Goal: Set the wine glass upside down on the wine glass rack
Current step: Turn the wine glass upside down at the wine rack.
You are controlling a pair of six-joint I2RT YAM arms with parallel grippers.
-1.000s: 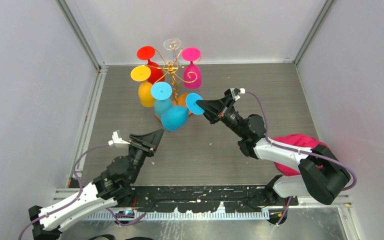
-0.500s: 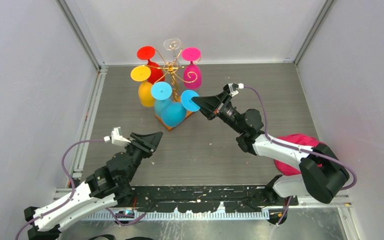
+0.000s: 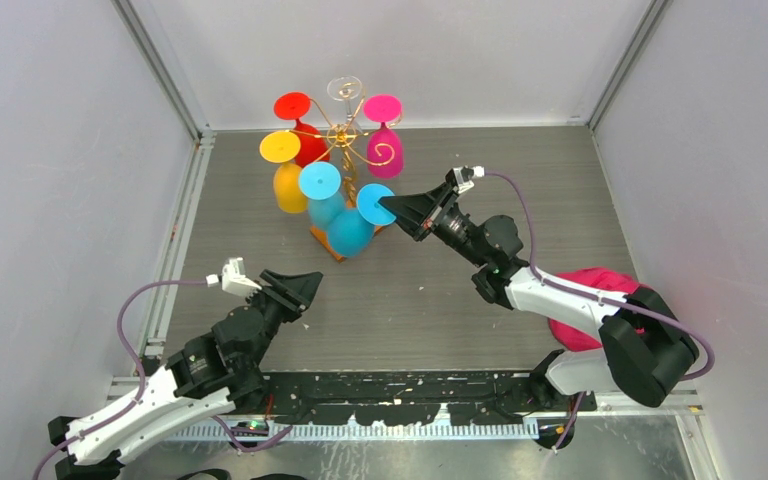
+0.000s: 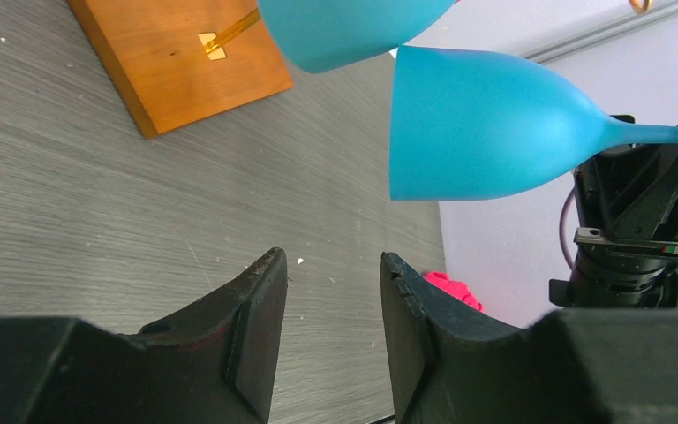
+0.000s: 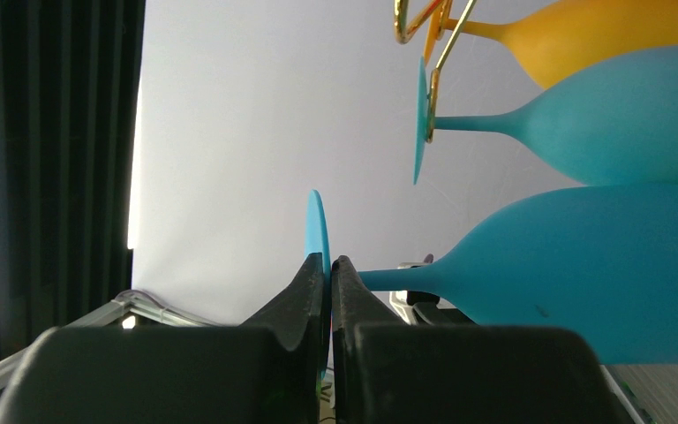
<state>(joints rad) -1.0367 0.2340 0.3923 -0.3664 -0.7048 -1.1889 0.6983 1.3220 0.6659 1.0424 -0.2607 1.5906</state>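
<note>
**Item:** blue wine glass point(image 3: 352, 232).
**Location:** clear of the worktop point(image 3: 520, 180), carried at about 5 o'clock of the wine glass rack point(image 3: 345, 135), just beside its near scroll arms and the orange-brown wooden base point(image 4: 181, 62).
**Orientation:** inverted, with the foot disc uppermost and the mouth down. The long axis ran near vertical, roughly parallel to the stem of the hung blue glass point(image 3: 320, 180) next to it.

**Holder:** right tool point(image 5: 329, 261), closed narrow on the rim of the foot disc, which stood edge-on between the fingers. In the overhead view the bowl hung toward 8 o'clock of that tool.

**Governing relation:** the rack's central stem lay near, at about 11 o'clock from the right tool, and the right arm was far the nearer. No gold wire showed around the held stem in the right wrist view, so the glass was judged not yet hooked. The coming move was judged to be a short carry toward 11 o'clock with the axis kept vertical, sliding the stem into a free scroll arm.

**Left tool** point(image 3: 295, 285): fingers partly open, holding nothing, well apart at 7 o'clock of the rack.

**Also hung, foot up:** red glass point(image 3: 293, 105), clear glass point(image 3: 344, 88), pink glass point(image 3: 382, 108), yellow glass point(image 3: 280, 147).

**Hazard:** the bowl sat close against the neighbouring blue bowl; whether they touched could not be told.
</note>
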